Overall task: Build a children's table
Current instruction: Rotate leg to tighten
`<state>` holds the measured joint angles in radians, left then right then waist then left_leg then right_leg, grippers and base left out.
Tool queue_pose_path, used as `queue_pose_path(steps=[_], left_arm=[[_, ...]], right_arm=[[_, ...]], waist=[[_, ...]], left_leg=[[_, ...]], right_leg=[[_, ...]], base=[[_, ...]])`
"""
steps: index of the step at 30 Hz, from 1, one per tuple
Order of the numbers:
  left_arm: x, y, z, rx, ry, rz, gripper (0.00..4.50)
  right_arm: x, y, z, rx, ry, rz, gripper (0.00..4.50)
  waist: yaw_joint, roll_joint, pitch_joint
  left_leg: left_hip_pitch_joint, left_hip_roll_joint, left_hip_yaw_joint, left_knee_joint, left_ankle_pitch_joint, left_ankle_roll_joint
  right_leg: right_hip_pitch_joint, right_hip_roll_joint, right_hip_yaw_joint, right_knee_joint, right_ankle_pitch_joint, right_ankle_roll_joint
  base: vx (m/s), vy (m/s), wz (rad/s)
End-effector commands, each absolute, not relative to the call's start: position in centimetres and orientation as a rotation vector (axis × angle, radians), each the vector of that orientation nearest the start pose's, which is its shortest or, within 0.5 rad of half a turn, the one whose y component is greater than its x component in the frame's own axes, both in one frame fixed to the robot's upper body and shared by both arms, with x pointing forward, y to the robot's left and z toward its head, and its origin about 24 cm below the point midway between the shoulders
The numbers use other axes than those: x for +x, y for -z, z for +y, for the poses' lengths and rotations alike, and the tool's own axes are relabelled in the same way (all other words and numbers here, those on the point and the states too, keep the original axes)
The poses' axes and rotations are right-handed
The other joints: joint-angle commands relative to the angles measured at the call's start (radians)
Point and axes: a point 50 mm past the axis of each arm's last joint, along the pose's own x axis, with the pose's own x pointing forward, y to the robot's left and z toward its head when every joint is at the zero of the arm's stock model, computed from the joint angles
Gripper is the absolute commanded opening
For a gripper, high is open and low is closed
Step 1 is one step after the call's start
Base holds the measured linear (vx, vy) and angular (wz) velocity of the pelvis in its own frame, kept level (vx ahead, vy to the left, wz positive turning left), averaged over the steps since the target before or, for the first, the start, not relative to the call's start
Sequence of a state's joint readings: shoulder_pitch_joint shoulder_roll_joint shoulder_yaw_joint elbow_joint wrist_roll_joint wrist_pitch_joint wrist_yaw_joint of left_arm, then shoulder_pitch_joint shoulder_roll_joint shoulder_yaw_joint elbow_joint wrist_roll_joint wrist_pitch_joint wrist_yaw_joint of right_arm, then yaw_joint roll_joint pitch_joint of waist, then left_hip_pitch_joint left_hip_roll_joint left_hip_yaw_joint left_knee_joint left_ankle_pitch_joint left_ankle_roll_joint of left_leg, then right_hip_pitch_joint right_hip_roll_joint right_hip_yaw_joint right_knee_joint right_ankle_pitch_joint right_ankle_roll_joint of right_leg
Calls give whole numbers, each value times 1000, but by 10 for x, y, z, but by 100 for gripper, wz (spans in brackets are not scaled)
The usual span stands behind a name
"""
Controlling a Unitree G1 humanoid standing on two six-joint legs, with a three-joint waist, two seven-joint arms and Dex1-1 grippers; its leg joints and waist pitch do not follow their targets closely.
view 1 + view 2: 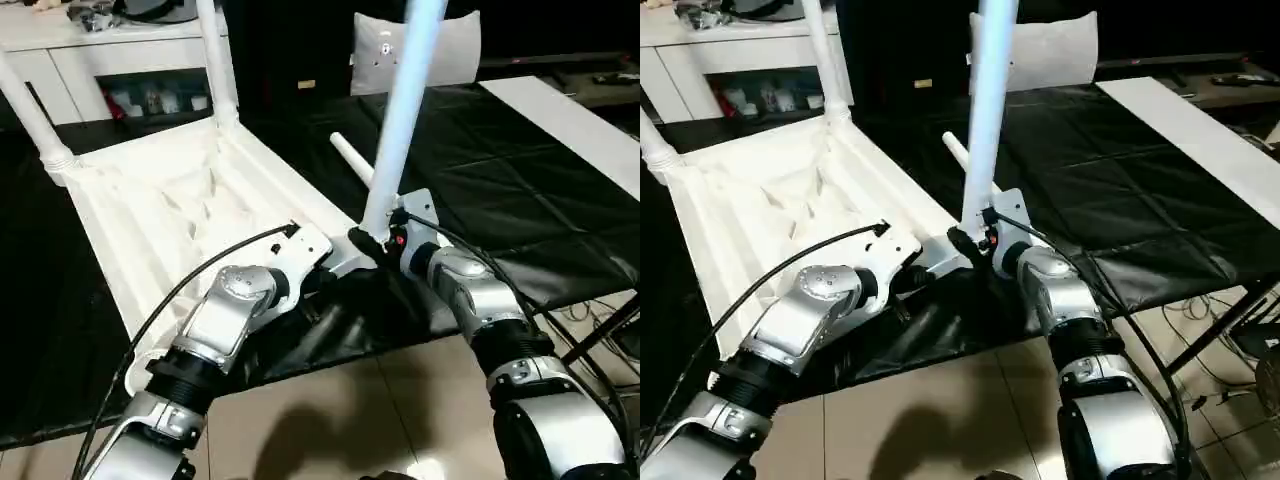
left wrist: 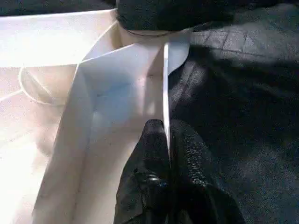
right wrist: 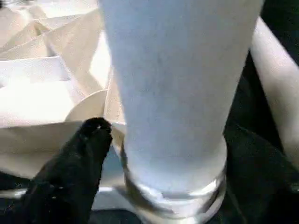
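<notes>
On the black-covered work table (image 1: 520, 190) the children's table top (image 1: 170, 215) lies upside down, ribs facing us, presumably so the corner sockets open upward to take the legs. Starting at the left, two legs already stand in the far corners, the far-left leg (image 1: 30, 110) and the far-right leg (image 1: 218, 60). Nearer us, our left gripper (image 2: 167, 140) is pinched shut on the thin side wall of the top close to the near corner; we judge that this hold steadies the top while a leg goes in beside it. Moving right, the third leg (image 1: 400, 120) rises from the near-right corner socket (image 3: 173, 196), leaning slightly, with our right gripper (image 1: 372, 243) at its base; one black finger (image 3: 88, 140) sits just beside the leg, the jaws look apart around it, and we cannot say they press on it (possibly a release or a regrip). Behind it a fourth leg (image 1: 352, 160) lies on the cloth, waiting. The head views give the whole layout and the lean of the leg; the left wrist view alone shows the wall between our fingers, and the right wrist view alone shows the leg's foot seated in the socket ring.
</notes>
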<state>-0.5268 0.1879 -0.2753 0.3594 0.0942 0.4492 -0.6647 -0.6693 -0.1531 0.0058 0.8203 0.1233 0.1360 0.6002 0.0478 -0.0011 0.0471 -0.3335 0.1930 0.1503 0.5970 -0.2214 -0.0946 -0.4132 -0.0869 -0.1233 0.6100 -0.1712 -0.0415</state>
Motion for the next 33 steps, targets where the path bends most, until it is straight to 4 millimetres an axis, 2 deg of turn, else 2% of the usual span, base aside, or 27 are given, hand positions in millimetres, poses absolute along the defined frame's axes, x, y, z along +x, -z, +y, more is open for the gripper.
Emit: queue_pose_path(steps=[1,3,4,5,6,7,13,15,17,21,24,26,27,29,33], left_arm=[[324,-60,92,391,881,372,0],[323,-59,95,409,907,375,0],[323,-58,96,414,915,375,0],[322,-57,99,434,949,386,0],[321,-56,101,445,965,391,0],[321,-56,103,453,977,397,0],[315,-54,113,532,1136,424,0],[311,-54,114,563,1201,419,0],[308,-53,115,581,1248,416,0],[300,-50,120,623,1367,447,0],[296,-50,121,636,1430,455,0],[295,-51,122,637,1456,456,0],[295,-51,121,636,1458,454,0],[295,-52,121,636,1463,450,0],[297,-52,122,637,1470,448,0]], right_arm=[[347,-41,-127,36,-719,313,398],[346,-44,-133,24,-743,280,430],[345,-45,-135,19,-749,270,432],[343,-50,-143,-1,-785,243,435],[342,-52,-147,-13,-804,235,435],[341,-53,-149,-22,-817,232,443],[332,-62,-166,-84,-969,245,443],[329,-63,-168,-106,-1020,251,443],[327,-65,-169,-119,-1052,253,443],[322,-66,-167,-144,-1153,276,443],[317,-64,-163,-156,-1231,296,443],[315,-63,-160,-145,-1265,307,415],[315,-63,-159,-137,-1275,311,406],[313,-63,-158,-123,-1291,319,389],[310,-61,-157,-102,-1320,347,355]], waist=[[9,-6,-62],[10,-5,-62],[9,-6,-62],[10,-1,-63],[10,-4,-62],[13,1,-63],[19,2,-64],[21,-4,-63],[26,0,-64],[48,0,-64],[55,1,-64],[60,1,-65],[60,-4,-64],[65,-1,-65],[65,-3,-65]], left_leg=[[-24,24,4,-63,-92,104],[-25,25,3,-63,-96,104],[-25,25,3,-63,-94,104],[-25,24,4,-62,-91,105],[-25,23,4,-62,-91,109],[-25,26,2,-62,-83,111],[-24,26,4,-59,-71,123],[-25,28,4,-60,-74,125],[-22,29,3,-60,-77,126],[-18,36,5,-62,-62,116],[-18,37,6,-62,-57,111],[-18,37,6,-62,-58,108],[-17,37,8,-62,-58,107],[-17,37,7,-63,-58,99],[-19,36,7,-63,-61,92]], right_leg=[[73,-63,57,-88,-292,-154],[73,-63,57,-88,-294,-149],[73,-63,58,-85,-290,-151],[73,-63,57,-86,-286,-157],[73,-61,57,-88,-285,-155],[74,-62,58,-81,-267,-161],[74,-61,59,-78,-226,-184],[73,-62,59,-78,-229,-187],[73,-63,59,-78,-238,-186],[69,-63,61,-70,-209,-199],[70,-64,62,-67,-195,-200],[70,-66,63,-68,-198,-199],[69,-64,63,-68,-200,-198],[70,-66,63,-68,-209,-194],[71,-67,64,-70,-221,-183]], base=[[0,0,0],[0,0,0],[0,0,0],[0,0,0],[0,0,0],[0,0,0],[0,0,0],[0,0,0],[0,0,0],[0,0,0],[0,0,0],[0,0,0],[0,0,0],[0,0,0],[0,0,0]])
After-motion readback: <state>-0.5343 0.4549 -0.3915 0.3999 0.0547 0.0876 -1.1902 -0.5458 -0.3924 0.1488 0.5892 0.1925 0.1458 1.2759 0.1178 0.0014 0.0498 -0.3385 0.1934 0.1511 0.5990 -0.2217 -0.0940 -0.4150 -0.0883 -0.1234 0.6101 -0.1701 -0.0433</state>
